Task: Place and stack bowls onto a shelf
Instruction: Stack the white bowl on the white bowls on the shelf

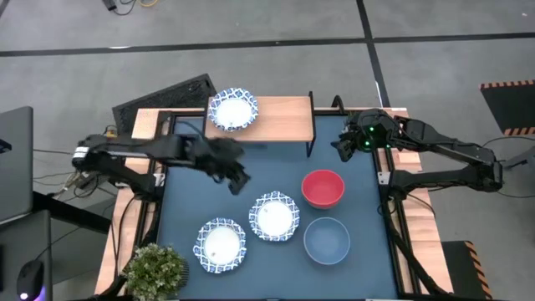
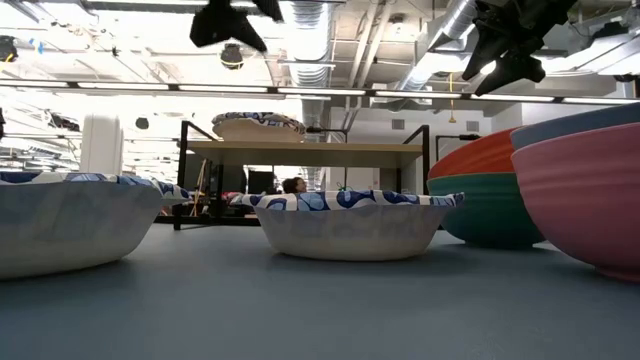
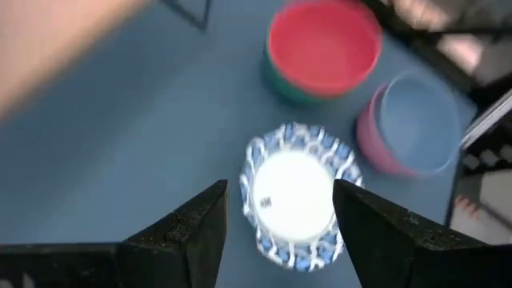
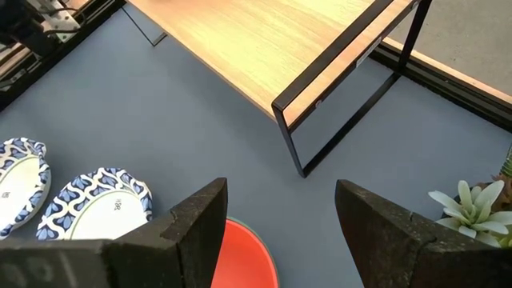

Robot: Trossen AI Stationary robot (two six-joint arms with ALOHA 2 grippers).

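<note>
The shelf (image 1: pixel 276 119) stands at the table's far side on thin black legs; one blue-patterned white bowl (image 1: pixel 233 110) rests on its left end. Two more patterned bowls (image 1: pixel 274 216) (image 1: pixel 221 244) sit on the blue mat. A red bowl (image 1: pixel 323 188) is nested in a green one (image 2: pixel 490 210), and a pale blue bowl (image 1: pixel 326 240) in a pink one (image 2: pixel 590 200). My left gripper (image 1: pixel 238 176) (image 3: pixel 280 188) hangs open in the air above bare mat, behind and to the left of the middle patterned bowl (image 3: pixel 296 196). My right gripper (image 1: pixel 344 146) (image 4: pixel 280 188) is open and raised near the shelf's right leg (image 4: pixel 344 112).
A small potted plant (image 1: pixel 156 269) stands at the table's near left corner. The wooden table border (image 1: pixel 418 217) runs round the mat. Bare mat (image 1: pixel 192 201) lies between the shelf and the bowls. The shelf's right part (image 4: pixel 264 48) carries nothing.
</note>
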